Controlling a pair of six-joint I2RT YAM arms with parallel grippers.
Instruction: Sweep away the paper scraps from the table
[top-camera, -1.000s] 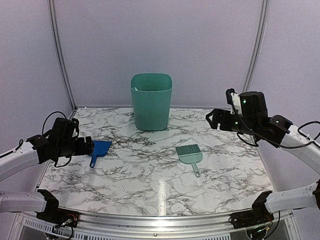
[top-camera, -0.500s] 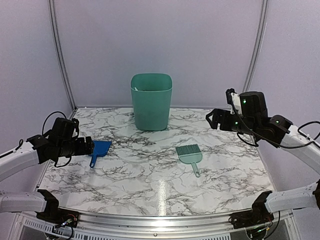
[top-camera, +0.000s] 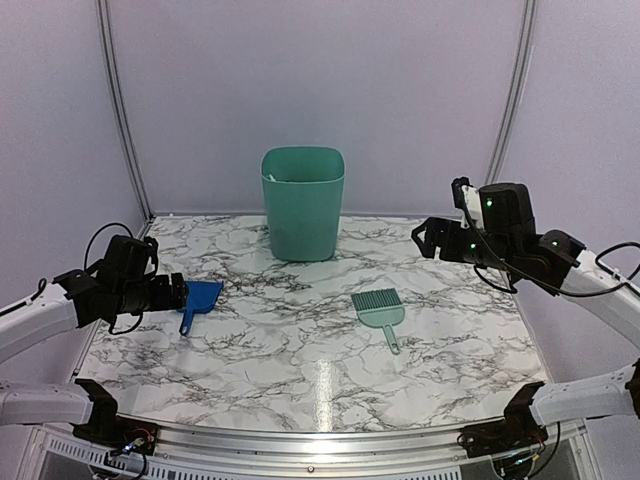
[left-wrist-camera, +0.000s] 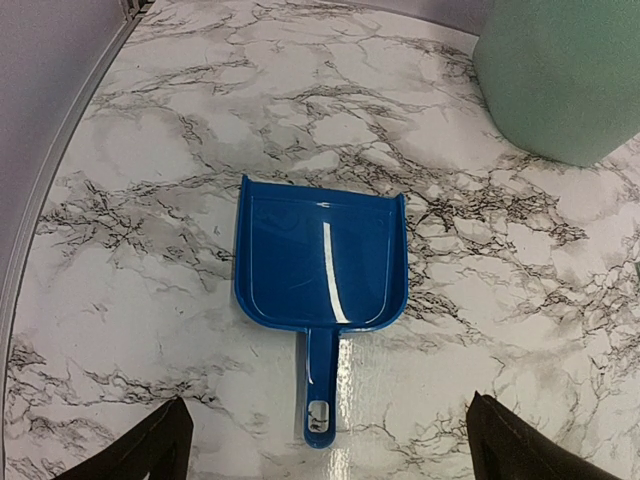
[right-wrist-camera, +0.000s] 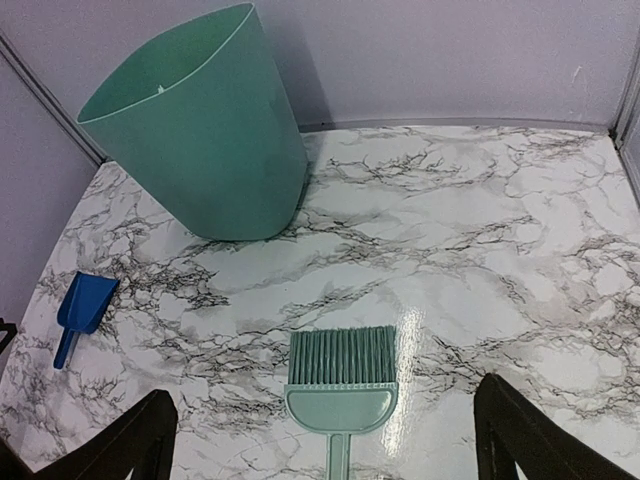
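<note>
No paper scraps show in any view. The marble table (top-camera: 300, 350) holds a blue dustpan (top-camera: 198, 299) at the left and a green hand brush (top-camera: 380, 311) right of centre. My left gripper (top-camera: 178, 293) is open and empty, raised just left of the dustpan (left-wrist-camera: 320, 262), whose handle points at it. My right gripper (top-camera: 428, 240) is open and empty, raised above the table's far right, looking down on the brush (right-wrist-camera: 341, 385). A green bin (top-camera: 303, 202) stands at the back centre.
The bin also shows in the left wrist view (left-wrist-camera: 560, 75) and the right wrist view (right-wrist-camera: 205, 130). The dustpan shows small in the right wrist view (right-wrist-camera: 82, 308). A metal rail (top-camera: 320, 440) runs along the near table edge. Pale walls enclose the table.
</note>
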